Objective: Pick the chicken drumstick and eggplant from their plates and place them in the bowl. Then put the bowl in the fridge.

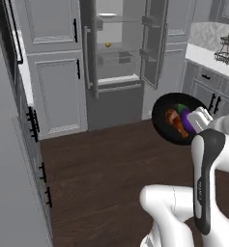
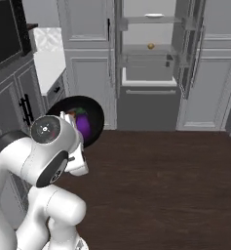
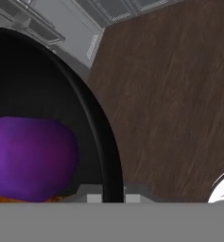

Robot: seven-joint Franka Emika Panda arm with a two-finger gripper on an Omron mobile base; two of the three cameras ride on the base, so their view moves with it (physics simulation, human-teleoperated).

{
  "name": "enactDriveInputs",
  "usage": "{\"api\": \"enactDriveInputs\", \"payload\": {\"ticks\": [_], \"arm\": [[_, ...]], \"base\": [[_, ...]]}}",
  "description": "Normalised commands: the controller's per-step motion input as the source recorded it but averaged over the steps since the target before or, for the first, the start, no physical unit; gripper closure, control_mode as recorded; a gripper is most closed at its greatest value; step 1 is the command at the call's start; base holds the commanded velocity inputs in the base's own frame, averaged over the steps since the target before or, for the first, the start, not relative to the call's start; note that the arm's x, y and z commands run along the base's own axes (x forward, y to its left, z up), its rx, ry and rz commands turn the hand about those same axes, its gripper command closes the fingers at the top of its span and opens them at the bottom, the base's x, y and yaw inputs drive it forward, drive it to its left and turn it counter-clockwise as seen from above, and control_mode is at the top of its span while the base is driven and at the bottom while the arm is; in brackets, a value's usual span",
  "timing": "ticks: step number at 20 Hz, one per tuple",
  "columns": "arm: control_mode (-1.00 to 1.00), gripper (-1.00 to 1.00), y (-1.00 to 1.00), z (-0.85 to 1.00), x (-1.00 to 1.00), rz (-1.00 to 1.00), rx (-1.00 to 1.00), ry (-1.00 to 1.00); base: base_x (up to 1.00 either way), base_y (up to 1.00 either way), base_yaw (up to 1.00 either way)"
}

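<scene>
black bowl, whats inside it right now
The black bowl holds the chicken drumstick and the purple eggplant beside it. The gripper, shut on the rim, and the arm cover part of its inside.

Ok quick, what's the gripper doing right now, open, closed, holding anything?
Gripper: closed on the rim of the black bowl, held up over the floor with the eggplant and chicken drumstick inside.

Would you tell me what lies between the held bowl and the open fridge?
Only bare dark wood floor separates the bowl from the fridge, in both base views.
</scene>
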Motion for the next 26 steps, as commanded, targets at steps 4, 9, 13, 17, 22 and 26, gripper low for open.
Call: {"api": "enactDriveInputs", "payload": {"ticks": [4,9,13,17,22,26], "arm": [[1.00,1.00,0.00,0.00,0.00,0.00,0.00,0.00],[1.00,1.00,0.00,0.00,0.00,0.00,0.00,0.00],[1.00,1.00,0.00,0.00,0.00,0.00,0.00,0.00],[1.00,1.00,0.00,0.00,0.00,0.00,0.00,0.00],[1.00,1.00,0.00,0.00,0.00,0.00,0.00,0.00],[1.00,1.00,0.00,0.00,0.00,0.00,0.00,0.00]], "base": [[1.00,-1.00,0.34],[1.00,-0.99,0.36],[1.00,-0.92,0.31],[1.00,-0.47,0.09],[1.00,-0.01,-0.01],[1.00,-0.44,0.00]]}}
